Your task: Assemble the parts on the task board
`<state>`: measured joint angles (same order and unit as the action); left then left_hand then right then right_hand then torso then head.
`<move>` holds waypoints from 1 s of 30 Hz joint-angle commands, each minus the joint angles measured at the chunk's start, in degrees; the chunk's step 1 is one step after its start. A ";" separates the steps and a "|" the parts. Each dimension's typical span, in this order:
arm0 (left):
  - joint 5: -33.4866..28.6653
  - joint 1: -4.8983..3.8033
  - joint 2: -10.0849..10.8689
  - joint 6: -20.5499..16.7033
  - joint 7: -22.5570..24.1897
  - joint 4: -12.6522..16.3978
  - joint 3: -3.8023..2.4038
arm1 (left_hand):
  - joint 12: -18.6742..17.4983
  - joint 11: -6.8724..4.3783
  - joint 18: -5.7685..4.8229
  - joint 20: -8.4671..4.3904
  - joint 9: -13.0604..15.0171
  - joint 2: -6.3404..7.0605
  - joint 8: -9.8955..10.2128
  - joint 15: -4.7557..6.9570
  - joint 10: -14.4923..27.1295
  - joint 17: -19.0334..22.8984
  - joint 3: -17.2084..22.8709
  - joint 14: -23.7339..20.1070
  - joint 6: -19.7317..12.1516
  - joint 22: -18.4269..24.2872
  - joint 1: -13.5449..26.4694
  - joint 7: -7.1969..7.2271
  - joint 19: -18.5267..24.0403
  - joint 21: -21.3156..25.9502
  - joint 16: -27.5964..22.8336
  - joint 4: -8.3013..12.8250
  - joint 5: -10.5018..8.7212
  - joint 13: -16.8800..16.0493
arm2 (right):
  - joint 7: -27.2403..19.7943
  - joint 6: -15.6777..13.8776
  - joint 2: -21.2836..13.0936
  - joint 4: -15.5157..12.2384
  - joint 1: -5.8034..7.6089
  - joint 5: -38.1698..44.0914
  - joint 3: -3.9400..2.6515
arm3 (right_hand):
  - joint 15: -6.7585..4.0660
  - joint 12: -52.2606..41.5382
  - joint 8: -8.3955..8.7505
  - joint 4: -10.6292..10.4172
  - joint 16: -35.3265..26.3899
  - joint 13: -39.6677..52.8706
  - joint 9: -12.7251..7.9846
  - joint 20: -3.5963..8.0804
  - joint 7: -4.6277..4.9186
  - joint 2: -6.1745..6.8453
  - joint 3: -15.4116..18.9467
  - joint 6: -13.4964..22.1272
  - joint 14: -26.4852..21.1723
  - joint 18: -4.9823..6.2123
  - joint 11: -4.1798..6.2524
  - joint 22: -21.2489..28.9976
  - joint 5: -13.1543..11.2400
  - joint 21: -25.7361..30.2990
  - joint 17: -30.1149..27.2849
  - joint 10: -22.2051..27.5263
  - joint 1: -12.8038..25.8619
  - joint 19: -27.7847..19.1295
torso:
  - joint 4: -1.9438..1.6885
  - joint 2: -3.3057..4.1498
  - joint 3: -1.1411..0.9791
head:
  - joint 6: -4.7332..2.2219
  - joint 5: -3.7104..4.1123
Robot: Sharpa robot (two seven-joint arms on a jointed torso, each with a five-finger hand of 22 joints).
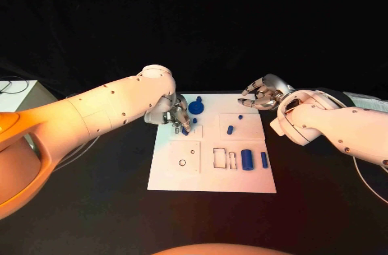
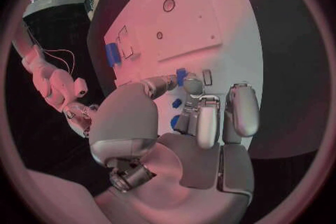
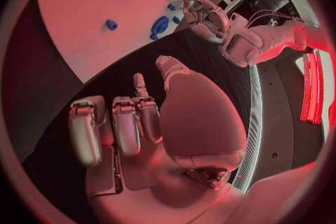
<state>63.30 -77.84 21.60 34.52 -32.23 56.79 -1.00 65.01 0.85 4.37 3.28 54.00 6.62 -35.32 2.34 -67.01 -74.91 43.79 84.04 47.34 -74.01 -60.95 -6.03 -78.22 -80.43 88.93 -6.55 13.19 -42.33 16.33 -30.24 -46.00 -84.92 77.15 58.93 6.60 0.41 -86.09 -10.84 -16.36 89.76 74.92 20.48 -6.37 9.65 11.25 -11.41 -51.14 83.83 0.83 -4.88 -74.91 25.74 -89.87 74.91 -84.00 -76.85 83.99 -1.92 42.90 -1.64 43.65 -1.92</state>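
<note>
Left hand point(image 1: 176, 118) pinches a small blue part point(image 1: 185, 131) at the task board point(image 1: 212, 182)'s far-left edge; right hand point(image 1: 260, 96) curled empty beyond it

Head camera looks down; both wrist cameras share the task board point(image 1: 212, 154).

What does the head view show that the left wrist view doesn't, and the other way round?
Head view alone: the whole task board at once. Left wrist view alone: the left hand seen from behind, showing its fingertips pinching a small blue part down at the board. Both share the left hand, the right hand held over the black table just beyond the board's far right corner, the board and the blue cylinders lying by the outlined slots.
</note>
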 commanded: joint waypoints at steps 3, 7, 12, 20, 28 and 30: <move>0.59 0.34 1.05 -0.15 -0.38 1.04 -0.03 | -0.06 -0.35 -0.33 0.00 0.26 0.08 -0.14 0.44 -0.12 -13.27 9.83 5.23 1.75 -0.05 -0.46 1.13 -0.51 -0.25 0.22 10.22 0.46 -0.13 | -0.20 0.50 -0.05 -0.04 0.00 0.60 -0.01 | 0.08 0.08 -0.26 -0.14 0.14 10.70 -0.07 0.05 -0.08 0.09 -0.36 0.34 6.11 -0.83 0.08 -15.09 0.18 -0.13 14.85 -1.39 -0.20 6.01 | -0.04 -0.05 0.02 | 0.16 0.08; 0.11 0.34 1.77 -0.57 -0.45 1.60 -0.20 | 0.04 -0.38 -0.34 -0.01 0.29 0.11 -0.13 0.47 -0.28 -13.41 9.83 5.28 1.83 -0.08 -0.47 1.16 -0.53 -0.26 0.28 10.24 0.58 -0.31 | -0.19 0.49 -0.04 0.00 0.00 0.65 -0.01 | 0.08 0.08 -0.26 -0.14 0.14 10.70 -0.07 0.05 -0.08 0.09 -0.36 0.34 6.11 -0.83 0.08 -15.09 0.18 -0.13 14.85 -1.39 -0.20 6.01 | -0.05 -0.08 0.01 | 0.10 0.04; -0.56 0.34 2.28 -1.58 -0.46 1.77 -0.29 | 0.13 -0.43 -0.34 -0.03 0.33 0.18 -0.09 0.51 -0.48 -13.42 9.84 5.29 1.98 -0.10 -0.48 1.21 -0.56 -0.28 0.29 10.25 0.84 -0.46 | -0.25 0.54 -0.10 0.01 0.00 0.67 -0.01 | 0.08 0.08 -0.27 -0.15 0.15 10.70 -0.07 0.05 -0.08 0.10 -0.37 0.33 6.11 -0.83 0.08 -15.09 0.17 -0.13 14.86 -1.39 -0.15 6.01 | -0.09 -0.04 0.04 | 0.19 0.09; -2.25 0.34 2.43 -4.09 -0.37 1.72 -0.35 | -0.14 -0.44 -0.30 -0.05 0.35 0.18 -0.07 0.53 -0.30 -13.23 9.85 5.22 2.05 0.04 -0.44 1.22 -0.47 -0.20 0.20 10.19 0.95 0.03 | -0.28 0.56 -0.12 0.02 0.00 0.67 -0.01 | 0.08 0.08 -0.27 -0.15 0.15 10.70 -0.07 0.05 -0.08 0.10 -0.37 0.33 6.11 -0.83 0.08 -15.09 0.17 -0.13 14.86 -1.39 -0.15 6.01 | 0.01 0.01 0.01 | 0.22 0.03; -3.17 0.35 2.27 -5.03 -0.34 1.93 -0.37 | -0.17 -0.45 -0.31 -0.06 0.36 0.19 -0.06 0.53 -0.30 -13.20 9.85 5.21 2.07 0.02 -0.42 1.23 -0.48 -0.21 0.18 10.17 0.99 0.08 | -0.23 0.56 -0.16 0.05 0.00 0.67 -0.01 | 0.08 0.08 -0.27 -0.15 0.15 10.70 -0.07 0.05 -0.08 0.10 -0.37 0.33 6.11 -0.83 0.08 -15.09 0.17 -0.13 14.86 -1.39 -0.15 6.01 | -0.02 0.00 0.01 | 0.30 0.07; -3.31 0.35 2.23 -5.28 -0.33 1.99 -0.38 | -0.17 -0.45 -0.31 -0.06 0.36 0.19 -0.06 0.53 -0.30 -13.20 9.85 5.21 2.07 0.02 -0.42 1.23 -0.48 -0.21 0.18 10.17 0.99 0.08 | -0.22 0.57 -0.15 0.06 0.00 0.67 -0.01 | 0.08 0.08 -0.27 -0.15 0.15 10.70 -0.07 0.05 -0.08 0.10 -0.37 0.33 6.11 -0.83 0.08 -15.09 0.17 -0.13 14.86 -1.39 -0.15 6.01 | -0.05 -0.02 0.01 | 0.29 0.04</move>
<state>61.14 -77.51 23.97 30.41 -32.55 58.59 -1.34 65.01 0.65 4.36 3.29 54.27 6.65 -35.07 2.34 -67.42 -74.91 43.78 84.04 47.54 -74.05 -60.91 -6.22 -78.21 -80.42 88.93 -6.54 13.86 -42.29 16.33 -30.24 -46.16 -84.83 77.15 58.99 6.60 0.41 -86.08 -10.84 -16.52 89.76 74.91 20.48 -6.37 9.65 11.25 -11.58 -51.14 83.83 0.82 -4.88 -74.95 25.74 -89.87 74.91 -84.00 -76.85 83.99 -1.93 42.91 -1.62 43.92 -1.90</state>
